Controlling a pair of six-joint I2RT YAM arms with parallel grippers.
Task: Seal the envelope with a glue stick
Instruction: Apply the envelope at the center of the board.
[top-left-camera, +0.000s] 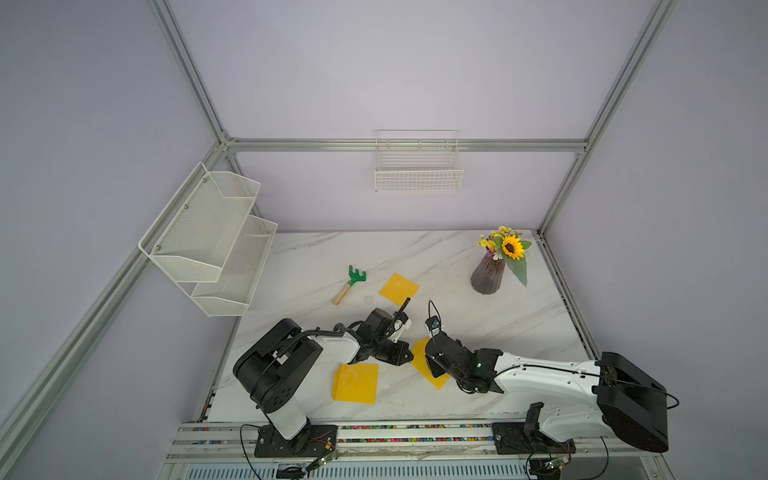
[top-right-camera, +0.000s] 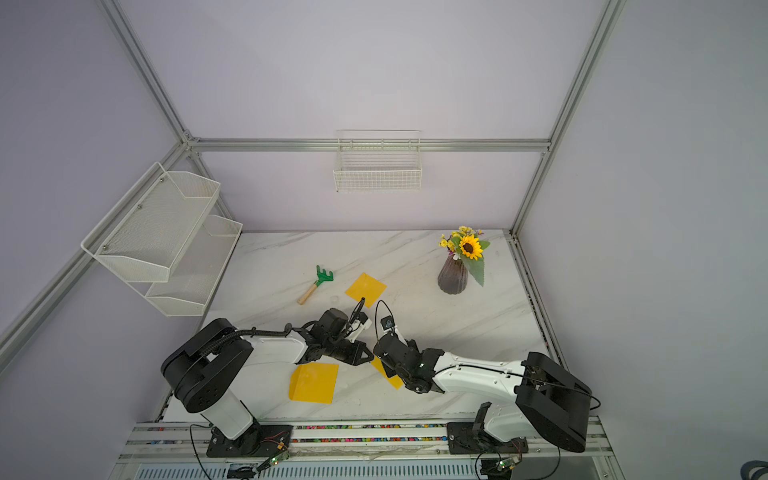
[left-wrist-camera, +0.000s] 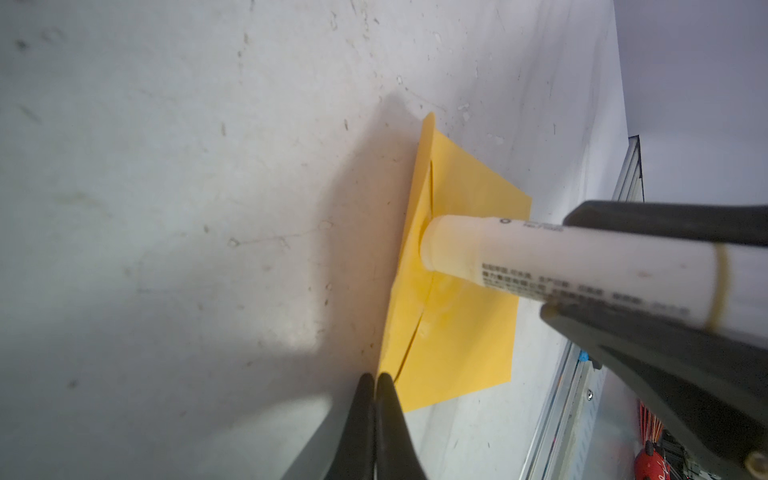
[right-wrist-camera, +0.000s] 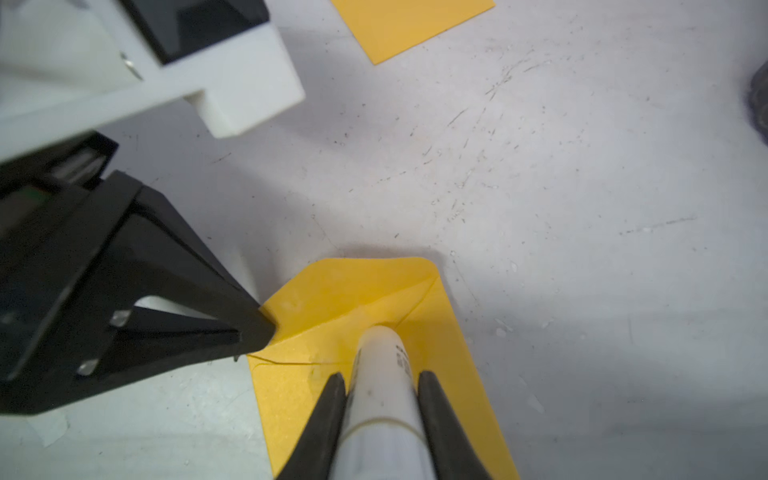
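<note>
A yellow envelope (right-wrist-camera: 374, 291) lies flat on the marble table, flap side up, and shows between the two arms in both top views (top-left-camera: 419, 356). My right gripper (right-wrist-camera: 380, 376) is shut on the glue stick (right-wrist-camera: 382, 399), a white tube with dark print. The stick's bare tip (left-wrist-camera: 436, 245) presses on the envelope where the flap's edges meet. My left gripper (left-wrist-camera: 376, 376) is shut on the envelope's edge near a corner (right-wrist-camera: 262, 328), just beside the stick.
Two more yellow envelopes lie on the table, one farther back (top-left-camera: 399, 289) and one near the front (top-left-camera: 356, 382). A green toy rake (top-left-camera: 351, 282) lies at the back left. A vase of flowers (top-left-camera: 488, 274) stands at the back right. White baskets hang on the walls (top-left-camera: 417, 174).
</note>
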